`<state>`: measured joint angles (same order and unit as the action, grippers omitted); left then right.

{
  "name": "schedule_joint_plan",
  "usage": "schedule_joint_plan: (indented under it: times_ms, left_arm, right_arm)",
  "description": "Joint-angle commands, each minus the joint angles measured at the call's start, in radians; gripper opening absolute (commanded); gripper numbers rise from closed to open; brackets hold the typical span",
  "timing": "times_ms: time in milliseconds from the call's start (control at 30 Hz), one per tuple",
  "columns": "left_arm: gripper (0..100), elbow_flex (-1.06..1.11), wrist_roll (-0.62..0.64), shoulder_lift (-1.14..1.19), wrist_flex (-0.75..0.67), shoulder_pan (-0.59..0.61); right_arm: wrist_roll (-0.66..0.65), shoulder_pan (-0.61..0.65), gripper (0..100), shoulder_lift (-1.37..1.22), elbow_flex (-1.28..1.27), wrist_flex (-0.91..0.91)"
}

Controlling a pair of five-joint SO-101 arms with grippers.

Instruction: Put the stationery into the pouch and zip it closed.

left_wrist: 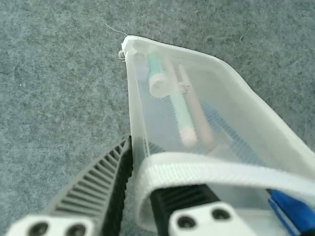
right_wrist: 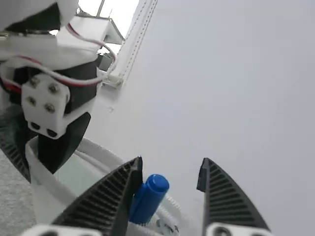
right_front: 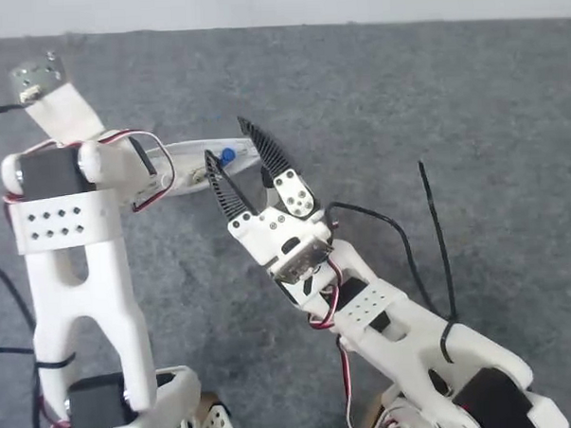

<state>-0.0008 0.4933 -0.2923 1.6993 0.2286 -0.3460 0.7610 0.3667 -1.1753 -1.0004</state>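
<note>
On grey carpet (right_front: 451, 102), left tool (left_wrist: 142, 169) pinching pouch (left_wrist: 221, 98), right tool (right_wrist: 171, 162) agape

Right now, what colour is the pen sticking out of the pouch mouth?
Blue; the pen poking from the pouch shows best in the right wrist view.

Translucent white pouch (left_wrist: 246, 128), mouth open, pastel pens (left_wrist: 179, 110) inside, blue pen (right_wrist: 147, 196) at its mouth.
</note>
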Motion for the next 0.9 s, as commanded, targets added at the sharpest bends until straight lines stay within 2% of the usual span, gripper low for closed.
schedule_joint_plan:
  times_ms: [0,200,367,467,633,867]
  left_arm:
    - [1,-0.007,-0.009,-0.002,-0.031,0.006]
    - [1,-0.007,-0.009,-0.002,-0.029,0.006]
    - [1,-0.005,-0.009,-0.002,-0.029,0.006]
    - [1,-0.005,-0.009,-0.002,-0.029,0.006]
    - [1,0.015,-0.009,-0.002,-0.032,0.006]
    - [1,0.015,-0.009,-0.002,-0.032,0.006]
  right_arm:
    - [-0.009,0.015,14.7,0.016,-0.003,-0.022]
    - [-0.009,0.019,14.4,0.025,-0.008,-0.024]
    - [-0.009,0.071,14.3,0.202,-0.094,-0.001]
    - [0.005,0.074,14.3,0.334,-0.106,0.147]
    - [0.213,0.025,14.6,0.556,-0.104,0.378]
    - [0.351,0.001,14.8,0.8,-0.072,0.814]
